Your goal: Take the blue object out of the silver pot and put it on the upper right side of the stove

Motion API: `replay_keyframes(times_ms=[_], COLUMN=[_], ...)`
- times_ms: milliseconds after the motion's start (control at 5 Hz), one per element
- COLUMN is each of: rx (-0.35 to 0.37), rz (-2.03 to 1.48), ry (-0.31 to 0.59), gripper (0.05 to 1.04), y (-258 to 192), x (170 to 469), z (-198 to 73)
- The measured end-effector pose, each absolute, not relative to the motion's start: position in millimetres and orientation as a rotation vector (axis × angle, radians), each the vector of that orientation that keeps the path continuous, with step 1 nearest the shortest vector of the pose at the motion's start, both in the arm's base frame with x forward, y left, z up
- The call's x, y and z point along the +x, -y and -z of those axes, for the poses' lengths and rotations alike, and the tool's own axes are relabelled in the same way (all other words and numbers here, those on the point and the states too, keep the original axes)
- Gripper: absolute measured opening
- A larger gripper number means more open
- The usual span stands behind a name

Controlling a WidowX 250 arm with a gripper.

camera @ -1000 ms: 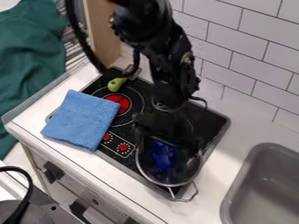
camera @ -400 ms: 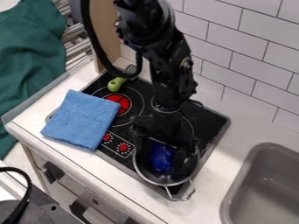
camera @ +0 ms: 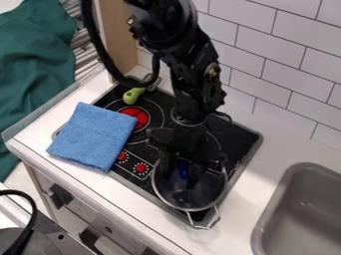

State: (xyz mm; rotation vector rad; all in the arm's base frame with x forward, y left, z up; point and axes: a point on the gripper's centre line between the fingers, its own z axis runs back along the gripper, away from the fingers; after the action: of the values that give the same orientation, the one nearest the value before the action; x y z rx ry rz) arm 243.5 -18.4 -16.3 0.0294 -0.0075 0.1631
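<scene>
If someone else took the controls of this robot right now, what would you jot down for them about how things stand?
Gripper: down at the silver pot's mouth, beside the blue object; whether it has a grip is unclear.
Things: the silver pot is at the stove's near edge, with the blue object at its far side. A blue cloth lies partly on the stove.
Done: gripper is at the pot.
Left: get the object clear of the pot and set it on the stove's upper right.
</scene>
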Motion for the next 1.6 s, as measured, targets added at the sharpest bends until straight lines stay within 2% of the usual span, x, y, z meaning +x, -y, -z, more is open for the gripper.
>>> replay_keyframes(times_ms=[200, 400, 800, 1000, 1400, 1600], rx=[0.047, 0.073, 0.073, 0.075, 0.076, 0.07], rz=[-0.155, -0.154, -0.175, -0.19, -0.224, -0.232], ry=[0.061, 0.101, 0.105, 0.124, 0.105, 0.064], gripper=[0.232, 0.229, 0.229, 0.229, 0.229, 0.229], y=[18, 16, 14, 6, -25, -36], x=[250, 255, 255, 272, 307, 325], z=[-1, -18, -20, -26, -14, 1])
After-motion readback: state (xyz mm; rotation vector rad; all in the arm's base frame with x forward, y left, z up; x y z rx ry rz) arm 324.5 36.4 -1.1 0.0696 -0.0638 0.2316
